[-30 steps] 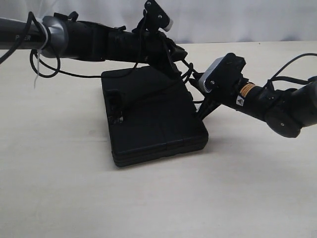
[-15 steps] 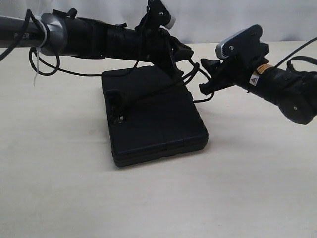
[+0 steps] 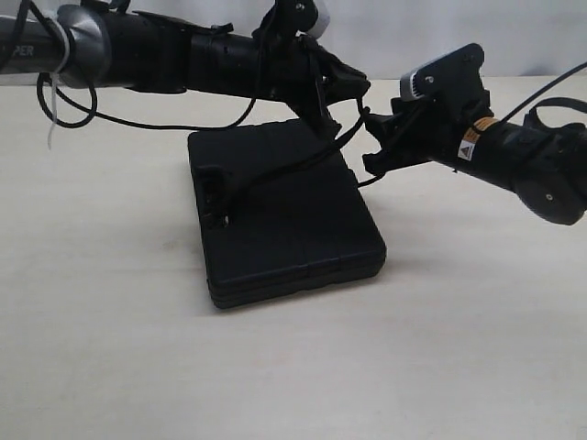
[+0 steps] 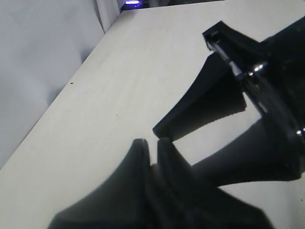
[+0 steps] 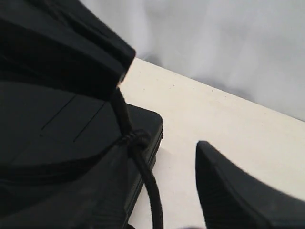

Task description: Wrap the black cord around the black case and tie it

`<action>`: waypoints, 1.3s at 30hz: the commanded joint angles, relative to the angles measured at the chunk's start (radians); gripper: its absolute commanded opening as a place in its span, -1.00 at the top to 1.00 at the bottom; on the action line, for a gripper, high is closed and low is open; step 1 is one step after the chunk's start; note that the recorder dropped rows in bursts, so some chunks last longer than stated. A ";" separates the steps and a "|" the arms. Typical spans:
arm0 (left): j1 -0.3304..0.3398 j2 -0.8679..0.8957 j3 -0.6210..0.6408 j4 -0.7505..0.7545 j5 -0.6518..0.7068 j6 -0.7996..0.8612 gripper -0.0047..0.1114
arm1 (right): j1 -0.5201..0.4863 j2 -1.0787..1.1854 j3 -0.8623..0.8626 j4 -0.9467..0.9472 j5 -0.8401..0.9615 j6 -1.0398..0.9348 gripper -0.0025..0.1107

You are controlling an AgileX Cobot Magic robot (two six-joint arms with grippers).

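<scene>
The black case (image 3: pixel 293 229) lies flat on the table (image 3: pixel 110 348). The black cord (image 5: pixel 125 117) runs from the handle cutout (image 3: pixel 213 188) slantwise over the lid to the far corner, where it is lifted clear, presumably to keep it taut for a wrap. Left gripper (image 4: pixel 151 142): fingertips pressed together, the cord issuing from beneath them (per the right wrist view). Right gripper (image 3: pixel 372 145): jaws apart, cord and knot (image 5: pixel 136 138) between them, apparently placed to receive the strand; cord already looped round itself in a loose knot
</scene>
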 commanded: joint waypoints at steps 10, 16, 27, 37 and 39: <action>0.000 -0.010 -0.005 -0.001 0.025 0.031 0.92 | 0.000 0.066 -0.005 -0.008 0.006 -0.064 0.19; 0.000 -0.010 -0.005 0.051 -0.041 0.031 0.92 | 0.000 -0.007 -0.001 -0.168 0.040 -0.039 0.19; 0.000 -0.010 -0.005 0.068 0.022 0.031 0.92 | 0.000 -0.010 -0.012 -0.165 -0.031 0.135 0.19; 0.000 -0.047 -0.005 0.058 0.055 0.031 0.92 | -0.002 0.153 -0.103 -0.160 0.097 0.117 0.19; 0.000 -0.068 -0.005 0.060 0.055 0.031 0.92 | -0.002 0.186 -0.111 -0.160 0.088 0.114 0.19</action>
